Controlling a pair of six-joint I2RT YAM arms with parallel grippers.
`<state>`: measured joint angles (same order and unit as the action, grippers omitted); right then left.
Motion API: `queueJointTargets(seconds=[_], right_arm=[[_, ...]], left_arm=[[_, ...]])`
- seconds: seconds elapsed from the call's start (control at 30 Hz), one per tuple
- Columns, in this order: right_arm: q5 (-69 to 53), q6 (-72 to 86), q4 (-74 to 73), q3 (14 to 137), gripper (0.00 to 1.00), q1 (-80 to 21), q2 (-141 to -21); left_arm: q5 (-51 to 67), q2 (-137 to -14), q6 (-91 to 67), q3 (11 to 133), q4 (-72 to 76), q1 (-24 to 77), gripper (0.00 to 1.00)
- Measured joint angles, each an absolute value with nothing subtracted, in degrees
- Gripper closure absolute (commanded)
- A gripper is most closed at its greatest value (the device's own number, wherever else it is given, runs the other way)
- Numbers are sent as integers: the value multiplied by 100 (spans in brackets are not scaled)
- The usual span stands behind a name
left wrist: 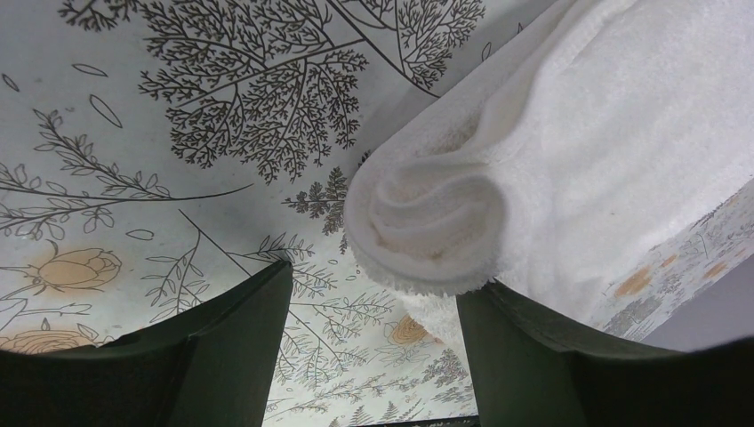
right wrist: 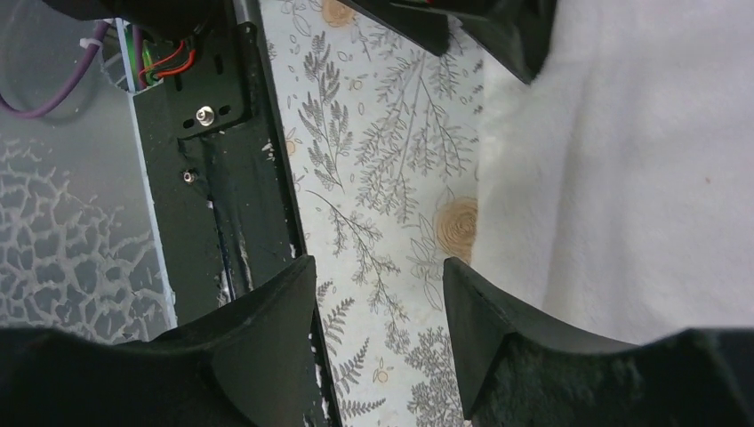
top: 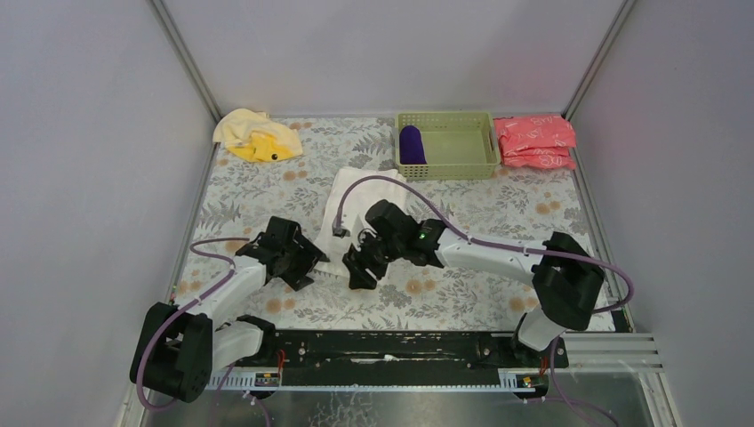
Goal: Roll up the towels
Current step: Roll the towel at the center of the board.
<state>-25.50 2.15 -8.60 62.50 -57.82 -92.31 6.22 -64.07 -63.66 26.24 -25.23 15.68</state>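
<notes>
Left hand and right hand both stand wide, gripping nothing, at the near end of the white towel. It lies at the middle of the bench, with only that near end curled into a short roll and the rest flat. One cloth appears finished, the purple towel lying bundled in the green basket. What seems left is most of the white roll, the red towel at the far right and the yellow towel, crumpled at the far left corner.
</notes>
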Motion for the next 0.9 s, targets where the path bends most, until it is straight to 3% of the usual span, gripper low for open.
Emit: queueJointTargets(seconds=[0.33,0.9], right_arm=[[-2226,-368,-1194,6545,37,-6029,-10003],[-934,-908,-1387,6571,32,-6049,-10082]], left_arm=[[622,-6410,-6364,2622,-2521,1568,32],[624,-6530,-6357,2663,-2373,1568,32]])
